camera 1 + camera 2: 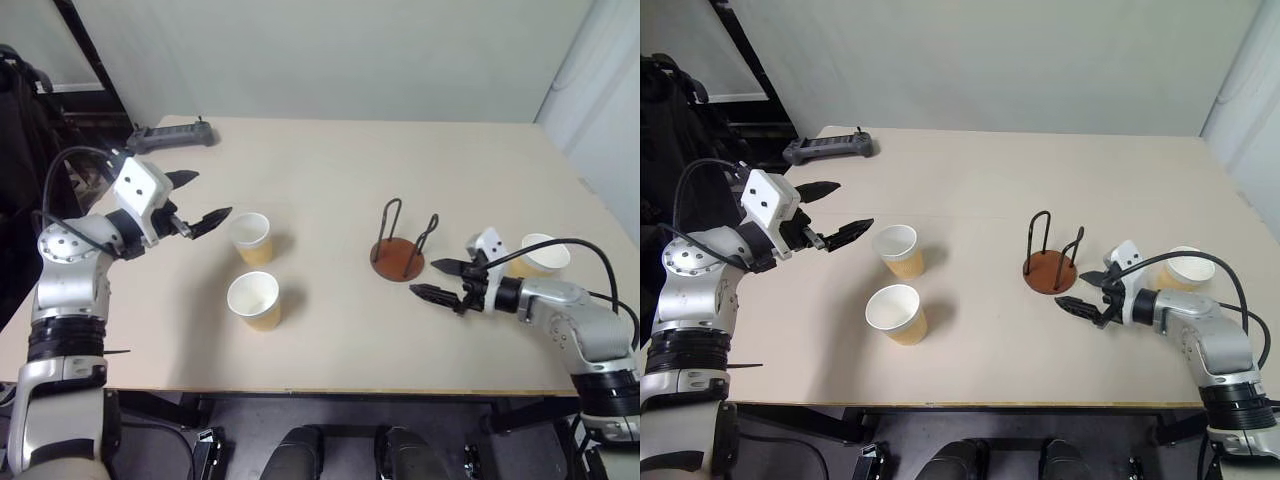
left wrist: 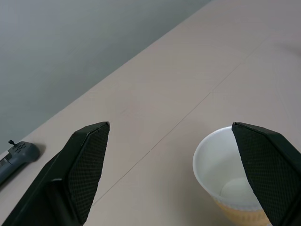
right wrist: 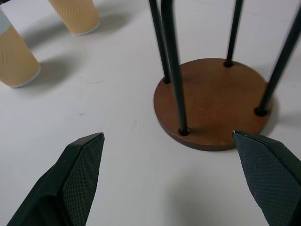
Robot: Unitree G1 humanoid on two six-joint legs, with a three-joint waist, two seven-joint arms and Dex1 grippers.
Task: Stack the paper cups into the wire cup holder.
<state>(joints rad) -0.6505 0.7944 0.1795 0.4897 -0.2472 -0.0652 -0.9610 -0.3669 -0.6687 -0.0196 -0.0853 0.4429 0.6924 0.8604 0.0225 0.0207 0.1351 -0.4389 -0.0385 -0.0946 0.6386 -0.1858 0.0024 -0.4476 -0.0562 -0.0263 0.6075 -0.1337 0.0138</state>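
Nothing's stacked yet, so I'm still lining up the first pick. The wire cup holder (image 1: 399, 258) sits empty mid-surface, brown disc and two dark loops. Two tan paper cups (image 1: 250, 238) (image 1: 254, 300) stand to its left, a third (image 1: 541, 254) on its right. Left gripper (image 1: 202, 200) and right gripper (image 1: 437, 279) both have fingers wide open, holding nothing. Next I'd close the right around the cup holder.

Bare table (image 1: 330, 190) between the paper cups (image 1: 250, 238) and wire cup holder (image 1: 398, 258).
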